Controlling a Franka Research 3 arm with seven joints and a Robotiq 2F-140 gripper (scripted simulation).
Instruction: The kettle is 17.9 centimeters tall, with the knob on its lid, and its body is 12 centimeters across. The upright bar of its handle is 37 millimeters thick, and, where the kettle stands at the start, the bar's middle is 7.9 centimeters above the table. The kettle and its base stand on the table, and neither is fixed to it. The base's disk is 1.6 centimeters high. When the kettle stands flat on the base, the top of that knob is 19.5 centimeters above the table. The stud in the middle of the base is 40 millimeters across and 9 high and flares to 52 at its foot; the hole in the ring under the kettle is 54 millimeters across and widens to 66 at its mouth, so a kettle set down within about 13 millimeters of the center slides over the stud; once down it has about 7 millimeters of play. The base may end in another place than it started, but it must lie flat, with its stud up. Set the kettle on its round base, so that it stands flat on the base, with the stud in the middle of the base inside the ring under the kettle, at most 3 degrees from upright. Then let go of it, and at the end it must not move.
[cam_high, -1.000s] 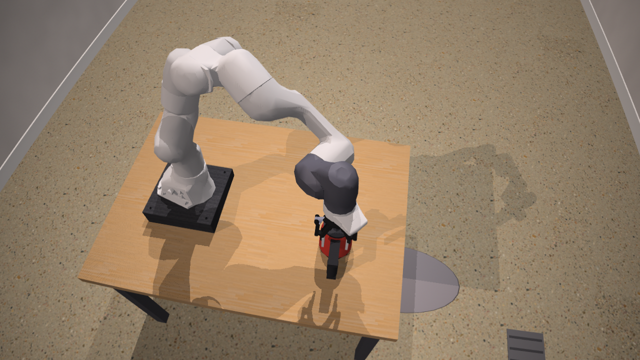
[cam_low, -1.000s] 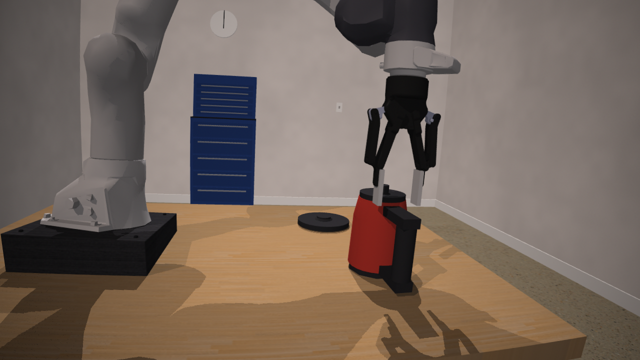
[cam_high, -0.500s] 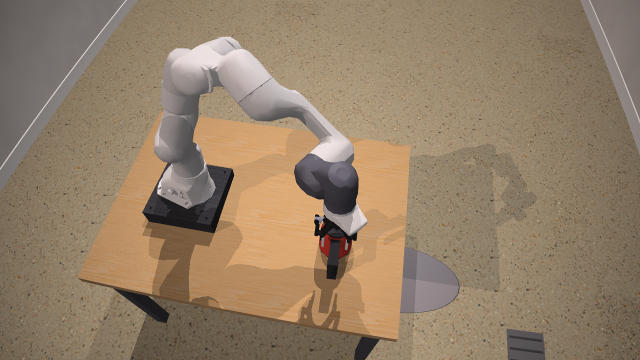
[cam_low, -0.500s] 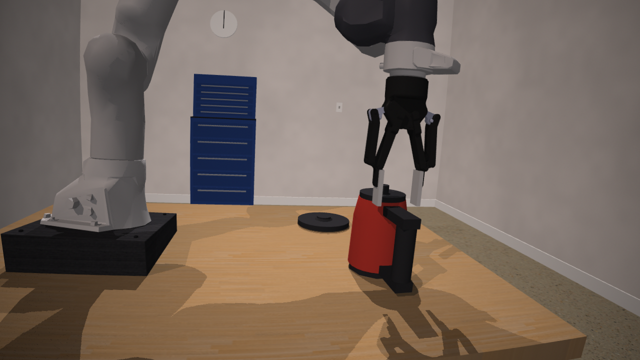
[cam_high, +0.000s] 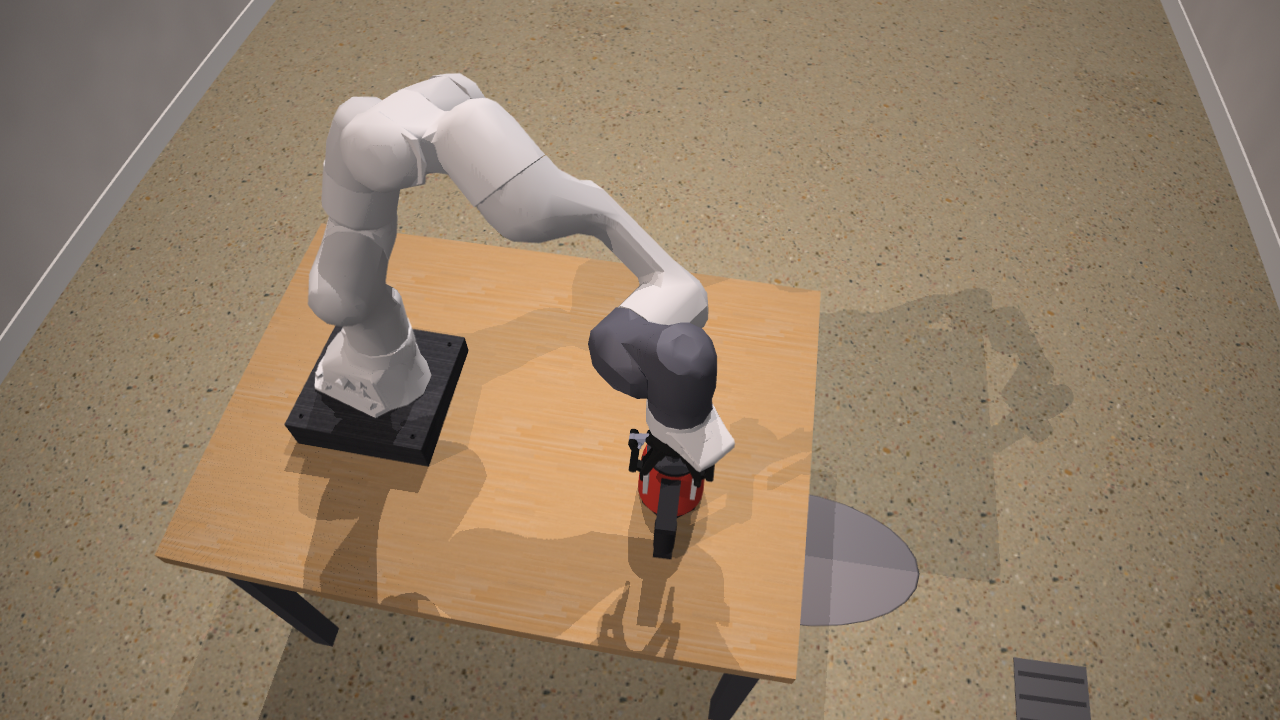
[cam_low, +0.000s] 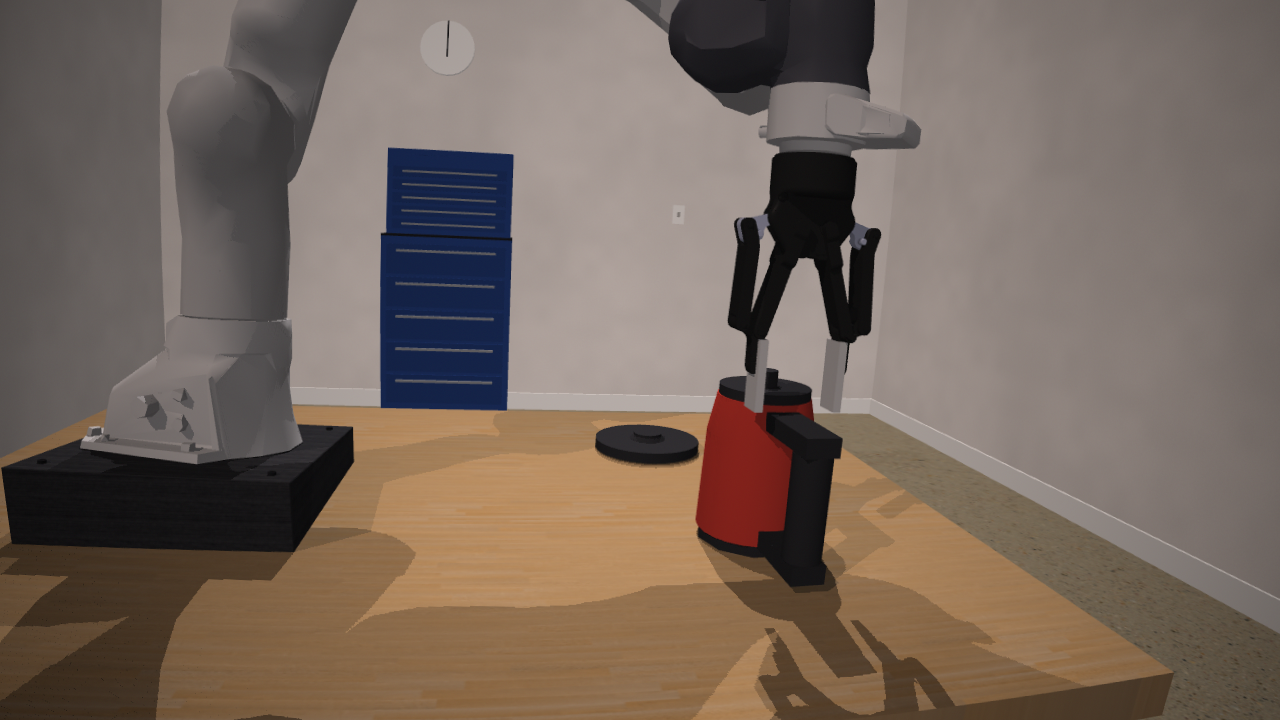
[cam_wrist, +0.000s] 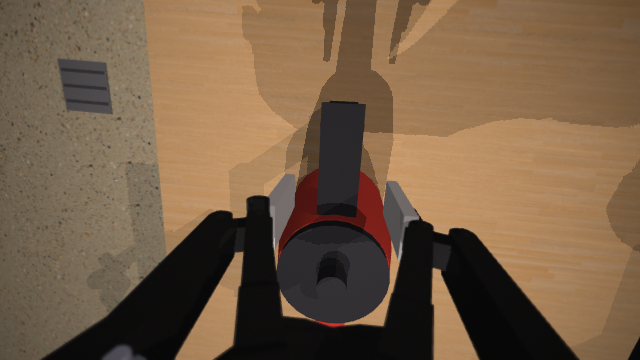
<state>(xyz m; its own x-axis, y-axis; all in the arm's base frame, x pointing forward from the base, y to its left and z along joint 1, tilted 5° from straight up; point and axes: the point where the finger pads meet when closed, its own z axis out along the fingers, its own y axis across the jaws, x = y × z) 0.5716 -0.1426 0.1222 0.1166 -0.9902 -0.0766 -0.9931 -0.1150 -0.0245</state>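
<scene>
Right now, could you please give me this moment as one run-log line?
gripper: open, straddling kettle top, holding nothing | kettle: upright on table | base: apart, stud up

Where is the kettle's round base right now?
In the exterior view the round base lies flat on the table, behind and left of the red kettle.

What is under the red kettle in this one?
Only the table: the kettle stands straight on the wood. The round base lies apart, farther back, stud up. The ring on the kettle's underside is hidden by its body.
</scene>
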